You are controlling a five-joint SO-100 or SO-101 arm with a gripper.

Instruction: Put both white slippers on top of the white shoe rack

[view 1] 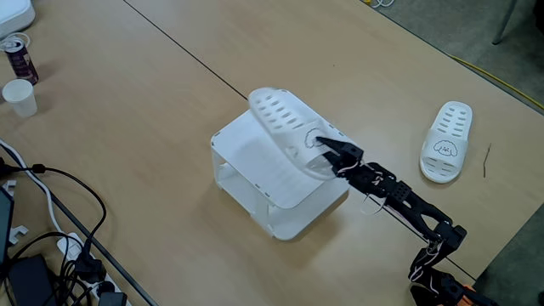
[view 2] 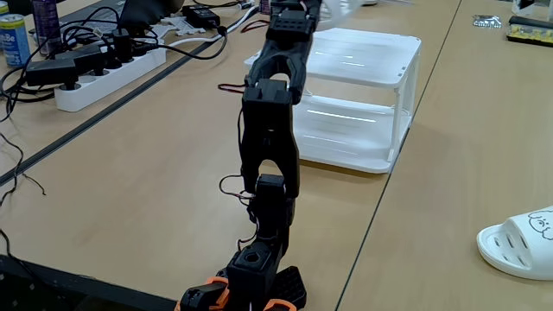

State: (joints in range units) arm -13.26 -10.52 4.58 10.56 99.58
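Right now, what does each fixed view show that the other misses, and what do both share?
A fixed view alone shows the fingers gripping a white slipper tilted over the rack top, plus a paper cup. Another fixed view alone shows a blue can. Both share the white shoe rack, the arm and the second slipper lying on the table.

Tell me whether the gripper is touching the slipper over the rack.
Touching. In a fixed view the gripper is closed on the strap of the white slipper, held tilted above the white shoe rack.
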